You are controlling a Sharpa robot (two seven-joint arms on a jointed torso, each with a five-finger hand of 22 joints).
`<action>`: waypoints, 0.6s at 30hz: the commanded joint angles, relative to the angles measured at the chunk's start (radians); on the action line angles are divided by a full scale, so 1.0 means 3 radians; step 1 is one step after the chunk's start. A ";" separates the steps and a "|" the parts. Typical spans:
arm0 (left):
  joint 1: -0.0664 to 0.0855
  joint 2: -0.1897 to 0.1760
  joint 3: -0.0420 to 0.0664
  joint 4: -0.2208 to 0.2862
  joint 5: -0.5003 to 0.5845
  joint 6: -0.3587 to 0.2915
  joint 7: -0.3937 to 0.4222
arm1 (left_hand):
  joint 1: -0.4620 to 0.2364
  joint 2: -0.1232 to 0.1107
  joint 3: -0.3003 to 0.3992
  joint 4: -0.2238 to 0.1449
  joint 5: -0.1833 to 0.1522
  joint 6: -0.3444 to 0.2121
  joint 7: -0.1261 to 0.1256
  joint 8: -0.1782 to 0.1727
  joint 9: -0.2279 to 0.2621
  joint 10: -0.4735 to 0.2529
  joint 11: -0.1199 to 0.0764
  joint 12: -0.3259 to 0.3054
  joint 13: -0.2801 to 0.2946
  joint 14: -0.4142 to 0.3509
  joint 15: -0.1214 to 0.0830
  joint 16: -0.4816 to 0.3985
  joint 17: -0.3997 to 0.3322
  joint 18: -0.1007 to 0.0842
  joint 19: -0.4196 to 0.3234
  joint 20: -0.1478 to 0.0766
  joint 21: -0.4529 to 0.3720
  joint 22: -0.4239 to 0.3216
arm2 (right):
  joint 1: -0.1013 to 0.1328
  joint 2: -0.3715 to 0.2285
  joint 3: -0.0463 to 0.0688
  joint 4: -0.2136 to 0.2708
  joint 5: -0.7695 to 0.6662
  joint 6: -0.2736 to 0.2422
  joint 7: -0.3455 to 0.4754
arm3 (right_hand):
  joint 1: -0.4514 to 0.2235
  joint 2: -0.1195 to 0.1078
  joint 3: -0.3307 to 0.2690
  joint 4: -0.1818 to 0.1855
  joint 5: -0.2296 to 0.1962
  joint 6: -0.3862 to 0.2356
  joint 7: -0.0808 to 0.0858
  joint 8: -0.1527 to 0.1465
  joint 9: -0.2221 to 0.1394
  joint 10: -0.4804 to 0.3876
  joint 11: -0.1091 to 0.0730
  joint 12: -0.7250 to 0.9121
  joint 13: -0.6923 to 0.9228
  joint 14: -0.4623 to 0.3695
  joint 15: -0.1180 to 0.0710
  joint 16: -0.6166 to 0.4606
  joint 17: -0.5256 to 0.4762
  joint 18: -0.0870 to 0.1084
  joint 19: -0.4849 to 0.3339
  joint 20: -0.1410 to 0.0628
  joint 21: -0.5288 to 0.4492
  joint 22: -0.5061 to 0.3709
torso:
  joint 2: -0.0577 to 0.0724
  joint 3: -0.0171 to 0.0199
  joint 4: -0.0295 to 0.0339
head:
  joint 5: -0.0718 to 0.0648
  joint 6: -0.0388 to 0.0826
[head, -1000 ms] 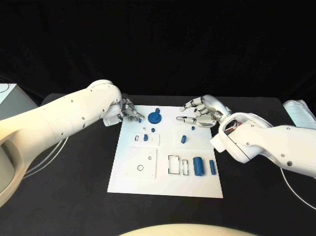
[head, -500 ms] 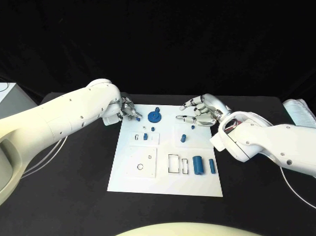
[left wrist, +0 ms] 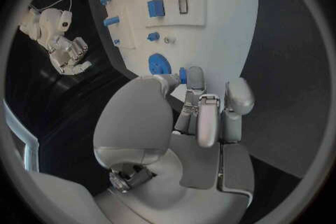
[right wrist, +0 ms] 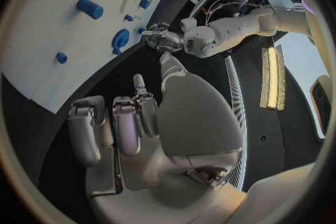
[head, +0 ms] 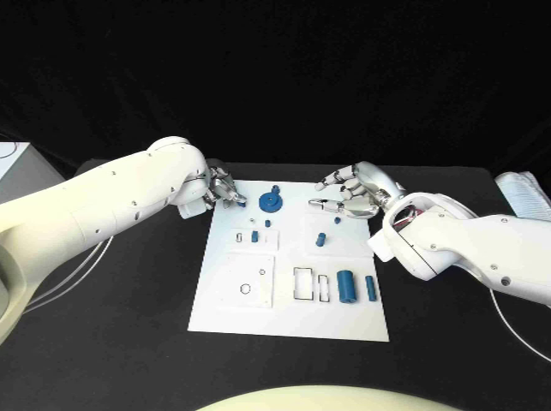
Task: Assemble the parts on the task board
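left hand [head: 221,192] sits at the task board's [head: 288,317] far left corner, pinching a small blue part [left wrist: 182,75] in its fingertips; the round blue disc [head: 270,203] lies just beside it on the board, on the black bench [head: 127,342]; right hand [head: 350,195] hovers over the far right edge, fingers spread, holding nothing

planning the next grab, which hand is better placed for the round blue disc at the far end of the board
Probably left: the left hand sits at the task board's far left corner, right beside the round blue disc. The right hand hovers farther off.
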 commanded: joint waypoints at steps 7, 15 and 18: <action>0.0005 -0.0319 0.0010 0.0504 0.0196 -0.0142 -0.0052 | -0.0341 -0.0070 0.0783 -0.0668 0.0078 0.0007 -0.0008 0.0198 0.0467 0.0127 -0.0032 0.0153 0.0149 0.0223 -0.0043 0.0042 0.0579 -0.0027 0.0090 -0.0017 0.0072 0.0112 | -0.0001 -0.0017 0.0001 -0.0007 -0.0022 0.0070 -0.0002 | -0.0027 0.0013 -0.0010 -0.0001 0.0004 0.0016 0.0001 0.0017 -0.0004 -0.0018 0.0003 -0.0010 0.0384 0.0328 0.0005 -0.0009 0.0805 -0.0048 0.0355 -0.0005 0.0007 0.0876 | -0.0030 -0.0003 0.0023 | 0.0003 -0.0027; 0.0003 -0.0526 -0.0010 0.0931 0.0099 -0.0257 -0.0080 | -0.0610 -0.0151 0.0922 -0.0880 0.0553 0.0094 -0.0049 0.0278 0.0467 0.0299 -0.0073 0.0256 0.0290 0.0289 -0.0079 0.0091 0.0726 -0.0056 0.0204 -0.0051 0.0154 0.0259 | -0.0002 -0.0025 0.0000 -0.0010 -0.0022 0.0092 -0.0009 | -0.0027 0.0013 -0.0010 -0.0001 0.0004 0.0016 0.0001 0.0017 -0.0004 -0.0018 0.0003 -0.0010 0.0384 0.0328 0.0005 -0.0009 0.0805 -0.0048 0.0355 -0.0005 0.0007 0.0876 | -0.0048 -0.0008 0.0036 | 0.0031 -0.0051; -0.0004 -0.0594 -0.0034 0.1075 0.0016 -0.0344 -0.0085 | -0.0634 -0.0157 0.0927 -0.0899 0.0584 0.0106 -0.0054 0.0284 0.0465 0.0328 -0.0079 0.0274 0.0319 0.0298 -0.0085 0.0098 0.0748 -0.0061 0.0224 -0.0056 0.0167 0.0284 | -0.0002 -0.0029 0.0000 -0.0012 -0.0022 0.0099 -0.0009 | -0.0027 0.0013 -0.0010 -0.0001 0.0004 0.0016 0.0001 0.0017 -0.0004 -0.0018 0.0003 -0.0010 0.0384 0.0328 0.0005 -0.0009 0.0805 -0.0048 0.0355 -0.0005 0.0007 0.0876 | -0.0053 -0.0010 0.0039 | 0.0035 -0.0063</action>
